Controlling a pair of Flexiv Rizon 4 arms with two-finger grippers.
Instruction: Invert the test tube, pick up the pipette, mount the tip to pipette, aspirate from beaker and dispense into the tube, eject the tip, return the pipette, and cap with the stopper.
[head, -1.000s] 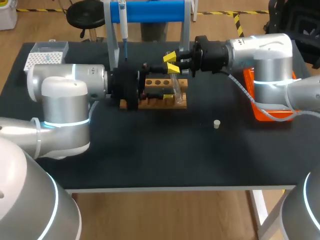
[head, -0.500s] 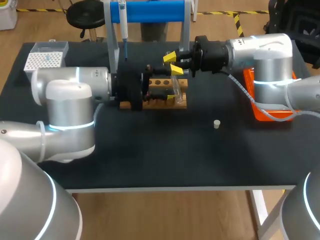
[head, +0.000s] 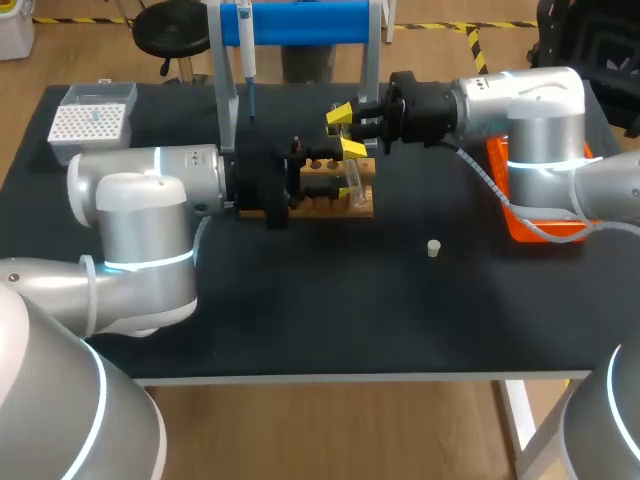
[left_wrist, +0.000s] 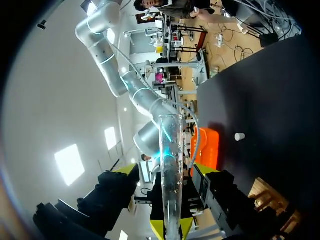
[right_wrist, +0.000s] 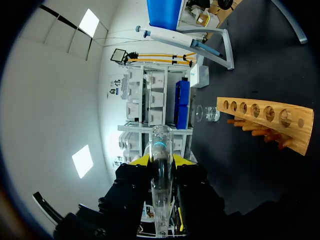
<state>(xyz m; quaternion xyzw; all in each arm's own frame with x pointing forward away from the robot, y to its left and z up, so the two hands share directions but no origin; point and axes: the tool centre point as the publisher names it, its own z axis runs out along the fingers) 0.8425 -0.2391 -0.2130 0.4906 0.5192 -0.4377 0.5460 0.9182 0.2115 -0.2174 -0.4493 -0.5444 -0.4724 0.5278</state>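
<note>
Our two arms meet by the wooden rack (head: 322, 207) at the back of the black table (head: 300, 310). The glass tube (head: 352, 180) is held between them, at the rack's right end.

Our left gripper (left_wrist: 170, 228) comes in from the left. Its two yellow tips are closing on the tube from both sides, but it does not hold the tube yet. From above we can see these tips only in part.

Our right gripper (head: 346, 132) comes in from the right and faces the left one. Its yellow tips are closed on the tube, one on each side. In the left wrist view they grip it.

The little white stopper (head: 433, 248) sits alone on the table, to the right and well apart from the rack. The pipette (head: 246, 45) hangs on the blue stand (head: 300, 20) behind the rack. A glass cup (right_wrist: 207, 114) stands just beside one end of the rack. The box of tips (head: 92, 120) is in the back left corner. An orange tray (head: 512, 205) is on the right side, partly hidden by our right arm.
</note>
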